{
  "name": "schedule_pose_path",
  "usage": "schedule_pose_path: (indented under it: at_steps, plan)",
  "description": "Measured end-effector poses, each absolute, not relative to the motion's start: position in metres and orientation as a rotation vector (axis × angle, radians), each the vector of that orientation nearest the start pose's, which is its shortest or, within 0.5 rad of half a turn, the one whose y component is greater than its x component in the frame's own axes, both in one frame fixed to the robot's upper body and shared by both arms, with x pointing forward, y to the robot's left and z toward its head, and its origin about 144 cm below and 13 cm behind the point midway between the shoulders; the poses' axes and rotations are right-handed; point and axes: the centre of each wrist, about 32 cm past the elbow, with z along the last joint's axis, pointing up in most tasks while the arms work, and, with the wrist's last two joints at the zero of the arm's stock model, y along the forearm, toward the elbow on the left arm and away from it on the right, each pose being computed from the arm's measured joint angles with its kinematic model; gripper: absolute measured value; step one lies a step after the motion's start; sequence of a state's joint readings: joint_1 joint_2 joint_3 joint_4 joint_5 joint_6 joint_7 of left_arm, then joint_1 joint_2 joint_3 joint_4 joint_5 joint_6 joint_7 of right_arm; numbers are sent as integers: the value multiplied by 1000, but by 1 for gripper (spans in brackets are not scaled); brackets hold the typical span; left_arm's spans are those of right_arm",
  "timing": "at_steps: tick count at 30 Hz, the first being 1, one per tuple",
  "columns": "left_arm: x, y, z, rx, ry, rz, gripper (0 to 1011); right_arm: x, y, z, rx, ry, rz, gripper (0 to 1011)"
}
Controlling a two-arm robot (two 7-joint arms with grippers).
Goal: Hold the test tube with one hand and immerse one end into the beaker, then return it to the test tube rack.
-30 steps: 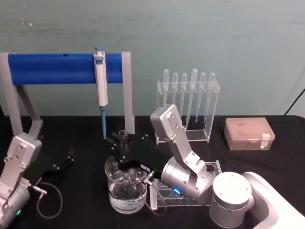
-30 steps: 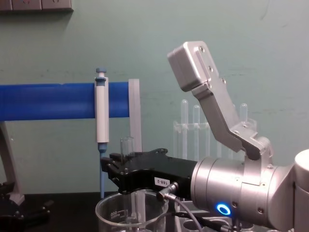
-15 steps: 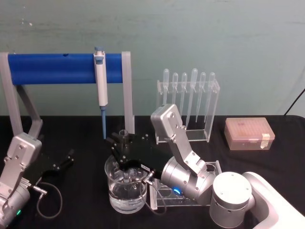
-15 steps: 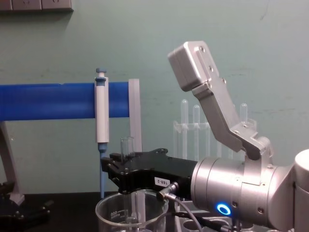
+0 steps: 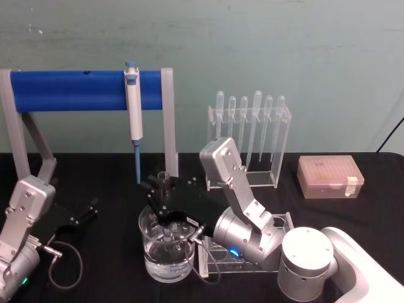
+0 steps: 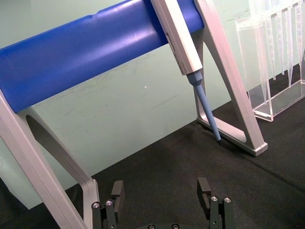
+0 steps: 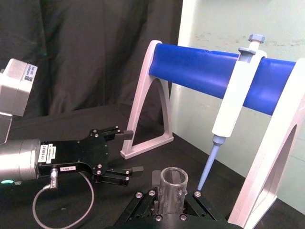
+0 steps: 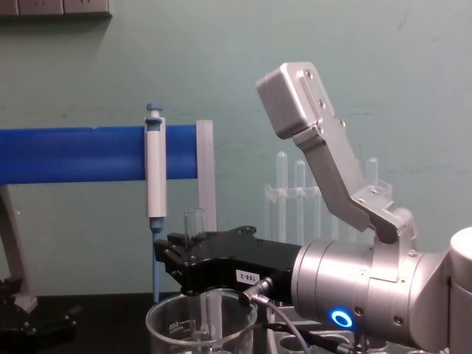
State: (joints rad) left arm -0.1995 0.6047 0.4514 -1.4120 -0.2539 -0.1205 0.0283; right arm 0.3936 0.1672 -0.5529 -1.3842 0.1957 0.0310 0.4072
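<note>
The right gripper (image 5: 161, 193) is clamped around the test tube (image 8: 194, 220), holding it upright with its lower end down inside the beaker (image 5: 165, 255); whether it meets the liquid is unclear. The left gripper (image 6: 159, 191) rests wide open and empty on the bench (image 5: 107, 177), well to the left. The pipettor (image 5: 133, 107) and a pipette rack (image 5: 249, 136) stand behind, and the test tube rack (image 5: 285, 222) lies just right of the beaker, under the right arm.

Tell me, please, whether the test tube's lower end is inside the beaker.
In. The right gripper holds the test tube upright, and its lower part shows below the beaker rim, inside the glass.
</note>
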Motion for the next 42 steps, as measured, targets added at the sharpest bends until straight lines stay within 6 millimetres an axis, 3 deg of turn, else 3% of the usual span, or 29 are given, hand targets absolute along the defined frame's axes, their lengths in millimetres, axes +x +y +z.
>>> schedule_pose_path:
  at_steps: [42]
  plan:
    - [489,310,1140,305,-285,1248,1000,530,-120,1194,-67,-137,-671,127]
